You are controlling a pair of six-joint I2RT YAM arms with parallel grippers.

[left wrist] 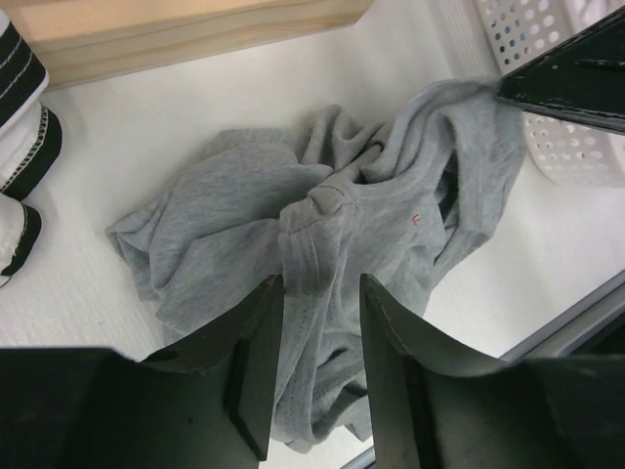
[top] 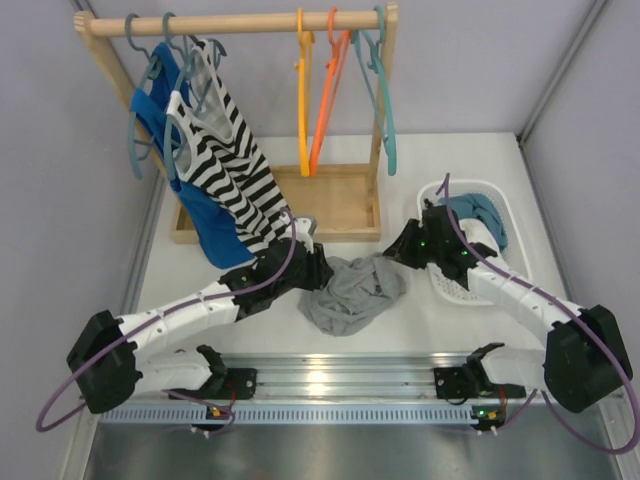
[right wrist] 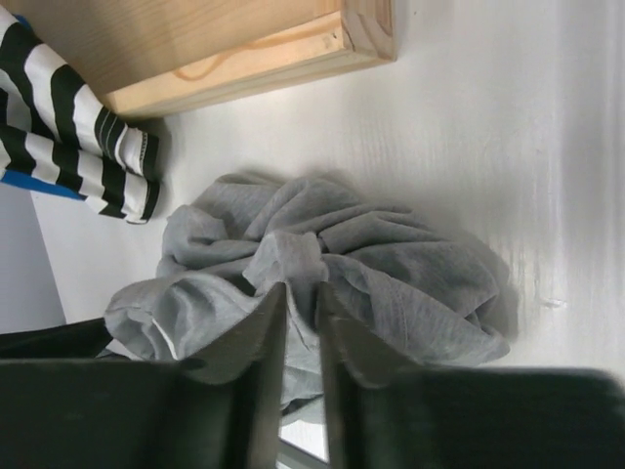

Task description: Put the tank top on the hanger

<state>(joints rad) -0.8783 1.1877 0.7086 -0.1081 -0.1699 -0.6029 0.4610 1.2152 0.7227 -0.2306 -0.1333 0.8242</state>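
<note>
The grey tank top lies crumpled on the white table between the two arms, in front of the rack. My left gripper is at its left edge. In the left wrist view it is open, its jaws straddling a raised fold of the tank top. My right gripper is at the top's right edge. In the right wrist view it is slightly open at a pinched-up fold of the tank top. The yellow-orange hanger hangs empty from the wooden rail.
The wooden rack's base tray stands just behind the tank top. A striped top and a blue top hang at the left, a red-orange hanger and teal hangers beside the yellow one. A white basket holds blue cloth at the right.
</note>
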